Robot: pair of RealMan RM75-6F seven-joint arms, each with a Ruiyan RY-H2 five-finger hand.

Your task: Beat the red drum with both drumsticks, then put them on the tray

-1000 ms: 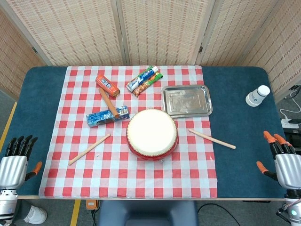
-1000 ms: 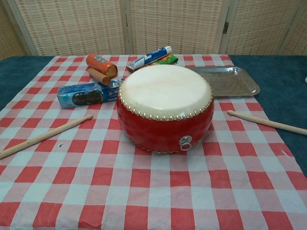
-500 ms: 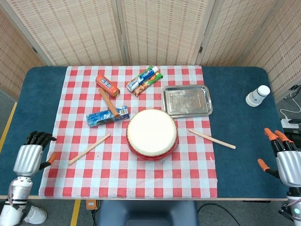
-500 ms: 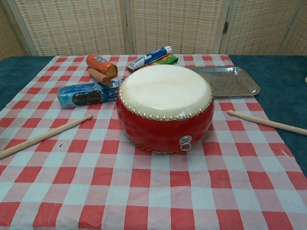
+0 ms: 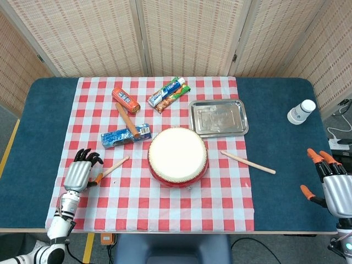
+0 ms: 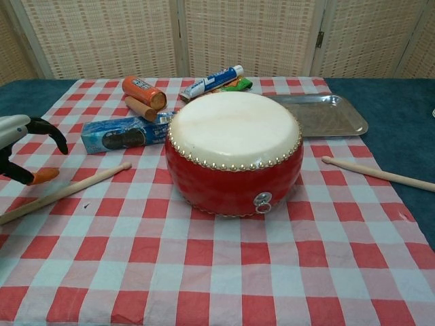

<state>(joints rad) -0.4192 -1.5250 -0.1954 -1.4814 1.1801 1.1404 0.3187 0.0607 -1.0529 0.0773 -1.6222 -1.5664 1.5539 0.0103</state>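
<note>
The red drum (image 5: 177, 157) (image 6: 234, 153) with its pale skin stands in the middle of the checked cloth. One wooden drumstick (image 5: 113, 167) (image 6: 64, 193) lies left of it, the other (image 5: 248, 163) (image 6: 378, 174) lies to its right. My left hand (image 5: 78, 174) (image 6: 24, 151) hovers over the near end of the left drumstick, fingers apart and curved, holding nothing. My right hand (image 5: 333, 185) stays at the table's right front corner, fingers spread, empty. The metal tray (image 5: 218, 117) (image 6: 331, 115) sits behind the drum to the right.
Behind the drum on the left lie a blue biscuit pack (image 5: 125, 136), an orange tube (image 5: 125, 99), a sausage-like stick (image 5: 125, 119), a toothpaste tube and a green snack packet. A white bottle stands at the right on the blue table.
My left hand has moved from the table's left front corner inward onto the cloth, over the left drumstick's near end. The right hand has barely shifted.
</note>
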